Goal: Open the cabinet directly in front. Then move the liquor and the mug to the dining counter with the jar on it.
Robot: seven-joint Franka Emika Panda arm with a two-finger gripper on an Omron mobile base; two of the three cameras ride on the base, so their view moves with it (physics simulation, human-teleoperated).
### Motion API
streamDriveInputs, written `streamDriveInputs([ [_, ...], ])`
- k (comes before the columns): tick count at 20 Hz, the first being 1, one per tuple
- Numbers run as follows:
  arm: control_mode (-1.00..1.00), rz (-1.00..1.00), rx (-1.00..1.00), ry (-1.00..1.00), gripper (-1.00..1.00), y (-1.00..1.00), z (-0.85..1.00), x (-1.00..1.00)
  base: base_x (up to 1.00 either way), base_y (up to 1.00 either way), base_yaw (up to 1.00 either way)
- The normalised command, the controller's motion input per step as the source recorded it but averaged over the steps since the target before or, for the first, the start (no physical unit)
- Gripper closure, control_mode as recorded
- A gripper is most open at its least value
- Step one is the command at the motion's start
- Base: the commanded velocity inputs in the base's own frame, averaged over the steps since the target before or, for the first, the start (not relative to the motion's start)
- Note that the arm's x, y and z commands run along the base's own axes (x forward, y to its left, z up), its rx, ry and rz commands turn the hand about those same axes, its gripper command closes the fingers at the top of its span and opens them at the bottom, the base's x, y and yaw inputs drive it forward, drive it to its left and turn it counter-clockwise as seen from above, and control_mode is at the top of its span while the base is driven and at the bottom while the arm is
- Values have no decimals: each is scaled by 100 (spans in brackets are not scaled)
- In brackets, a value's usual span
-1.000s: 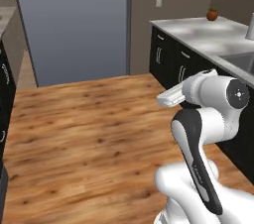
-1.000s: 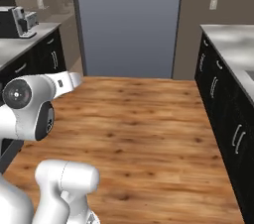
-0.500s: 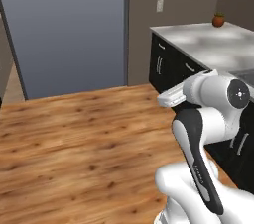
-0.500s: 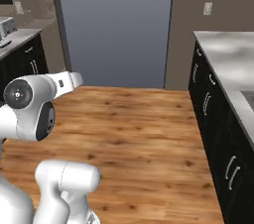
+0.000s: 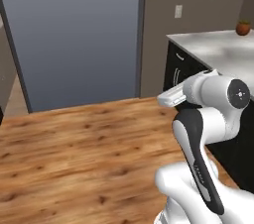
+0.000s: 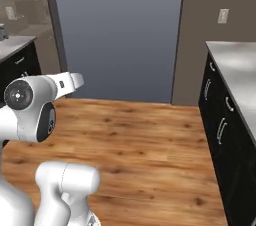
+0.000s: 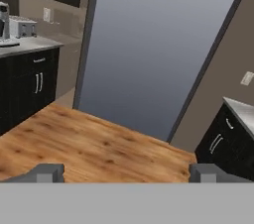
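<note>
- A kitchen with a wood plank floor [image 5: 74,158] fills the lower half of the left base view, nearest the camera.
- At the bottom of the hand view the gripper [image 7: 126,172] stands with its two grey fingertips [image 7: 47,172] far apart, wide open and holding nothing, above bare floor.
- At the right of the left base view, past the arm, a grey worktop [image 5: 218,49] sits on dark cabinet fronts [image 5: 178,69] with short silver handles; a small reddish-brown round thing [image 5: 242,28] stands on it in the upper right corner, too small to identify.
- In the upper left of the hand view a toaster [image 7: 22,27] sits on another worktop over dark fronts.
- Farthest, a large flat blue-grey panel [image 6: 117,30] spans the top middle of the right base view, with brown wall to its right carrying a pale wall plate [image 6: 223,16].
</note>
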Motion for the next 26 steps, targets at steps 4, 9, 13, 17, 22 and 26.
streamDriveInputs([
  [4, 100, 0, 0, 0, -100, 0, 0, 0, 100, 1, 8],
  [9, 100, 0, 0, 0, -100, 0, 0, 0, 100, 0, 9],
  [13, 100, 0, 0, 0, -100, 0, 0, 0, 100, 0, 10],
  [17, 100, 0, 0, 0, -100, 0, 0, 0, 100, 0, 15],
  [22, 100, 0, 0, 0, -100, 0, 0, 0, 71, -27, 62],
  [26, 100, 0, 0, 0, -100, 0, 0, 0, 44, -10, 79],
])
